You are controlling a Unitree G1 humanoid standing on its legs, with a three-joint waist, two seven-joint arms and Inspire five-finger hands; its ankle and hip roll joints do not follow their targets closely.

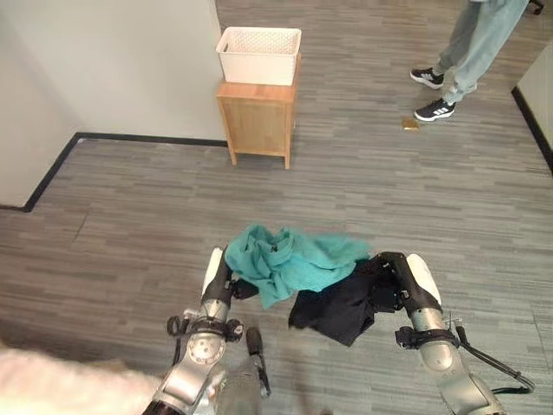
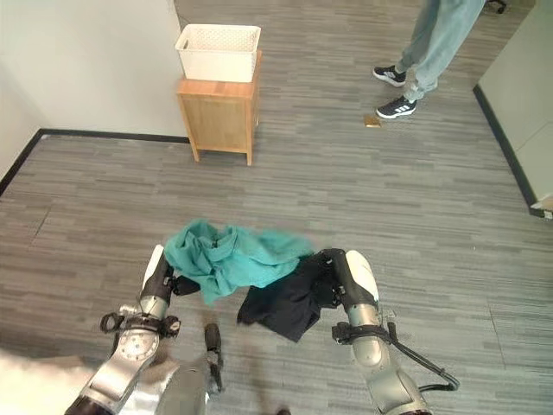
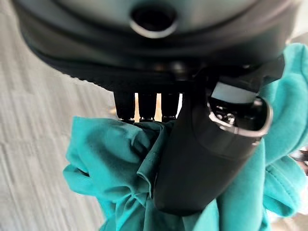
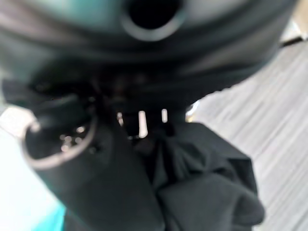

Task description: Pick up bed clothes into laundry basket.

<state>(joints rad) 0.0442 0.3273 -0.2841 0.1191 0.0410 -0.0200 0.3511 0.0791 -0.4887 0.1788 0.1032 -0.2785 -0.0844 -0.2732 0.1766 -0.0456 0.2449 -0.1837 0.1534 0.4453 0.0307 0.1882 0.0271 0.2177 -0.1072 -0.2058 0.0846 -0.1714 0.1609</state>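
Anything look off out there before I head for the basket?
One small thing: a tan scrap lies on the floor by the person's shoes; what it is, I cannot tell. The white basket sits upright on the wooden cabinet.

Two garments in robot's grip above grey plank floor [image 1: 130,233]: 1 teal cloth [image 1: 294,259], 1 black cloth [image 1: 341,307]. One white laundry basket [image 1: 257,54] atop 1 wooden cabinet [image 1: 257,117]. Two robot hands, left hand [image 1: 218,281] & right hand [image 1: 406,277]. One person [image 1: 471,43] at rear, 2 shoes; 1 small brown item [image 1: 409,124] on floor nearby.
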